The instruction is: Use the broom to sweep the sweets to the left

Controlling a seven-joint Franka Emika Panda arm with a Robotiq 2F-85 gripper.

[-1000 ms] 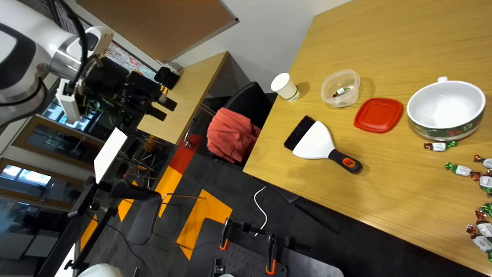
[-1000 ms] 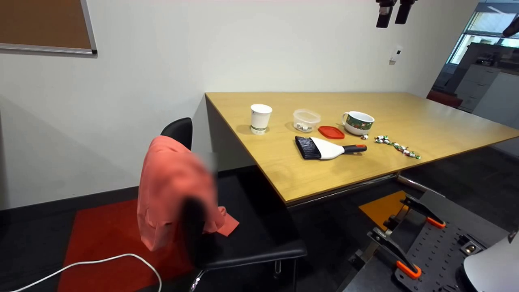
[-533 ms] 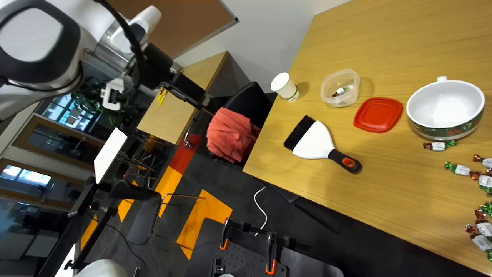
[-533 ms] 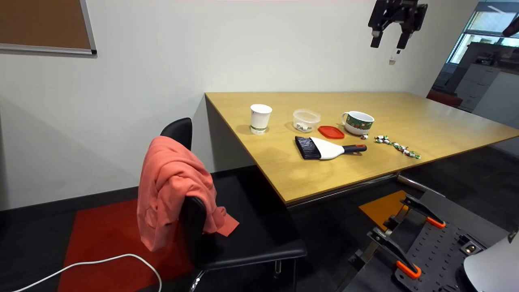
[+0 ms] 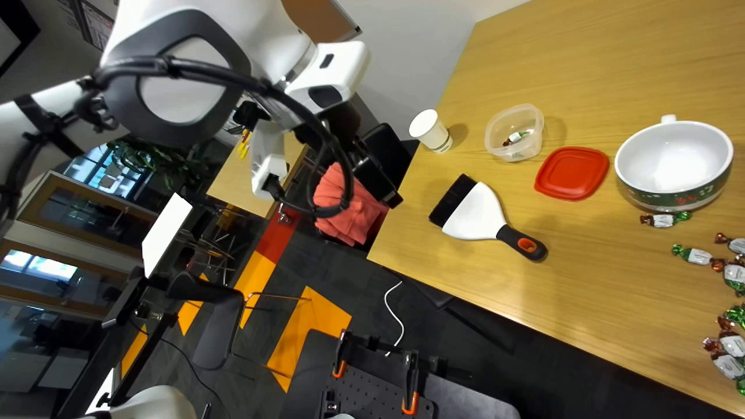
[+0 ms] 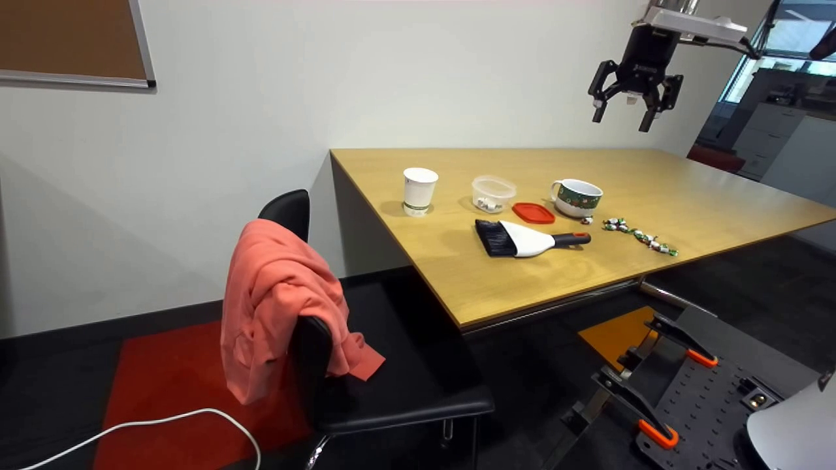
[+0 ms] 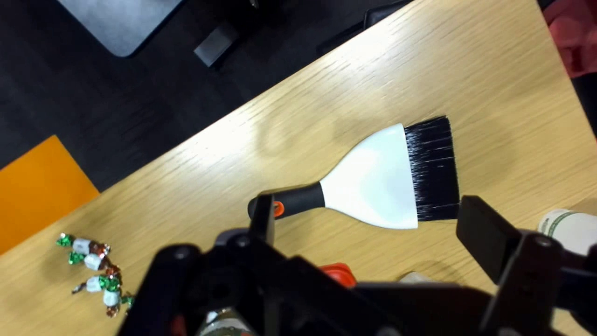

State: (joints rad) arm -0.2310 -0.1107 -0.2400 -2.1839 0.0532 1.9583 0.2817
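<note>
In an exterior view I've got the broom (image 5: 478,216), a wide hand brush, lying flat on the wooden table (image 5: 582,64). From it: paper cup (image 5: 433,134) at 11 o'clock, clear plastic tub (image 5: 496,149) at 1, red lid (image 5: 573,173) at 2, green-banded mug (image 5: 675,157) between 2 and 3. Loose wrapped sweets (image 5: 698,256) sit around 3 to 4, one crowded just beside the mug at its 6.

In an exterior view my claw (image 6: 622,119) hangs above the table toward the broom's 1 o'clock, fingers apart. A coral sweatshirt (image 6: 281,307) drapes a black chair (image 6: 411,372) between 8 and 9.

Wrist view: the broom shows between the fingertips, one of them hiding a bit of handle, and the claw blocks most of the lid.

Count: one each of broom, cup, tub, lid, mug. Sweets: at least six loose, at least one in the tub; they overlap, so can't tell exactly.
</note>
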